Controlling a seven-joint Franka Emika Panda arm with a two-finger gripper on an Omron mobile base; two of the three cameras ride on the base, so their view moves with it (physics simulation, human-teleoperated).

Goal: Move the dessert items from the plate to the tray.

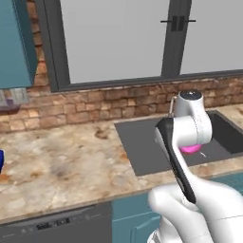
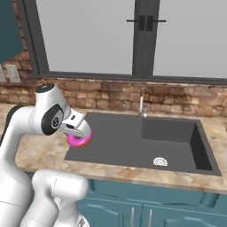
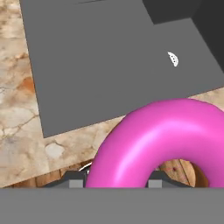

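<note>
A small ring doughnut with bright pink icing (image 3: 162, 140) sits between my gripper's (image 3: 114, 183) two dark fingertips, close to the hand camera. From the right base camera the doughnut (image 2: 80, 140) hangs under my gripper (image 2: 80, 134), above the front left corner of the dark sink (image 2: 133, 137). In the left base view only part of the doughnut (image 1: 191, 148) peeks out below the arm's wrist. A dark blue sliver (image 1: 1, 161) lies on the counter at the far left edge; too little of it shows to tell whether it is the tray.
The grey sink basin (image 1: 140, 142) has a deeper right part with a drain (image 2: 160, 162) and a faucet (image 2: 142, 104) behind it. Marbled counter (image 1: 61, 166) stretches to the left. A brick wall and windows stand behind. A dishwasher front (image 1: 57, 223) sits below the counter.
</note>
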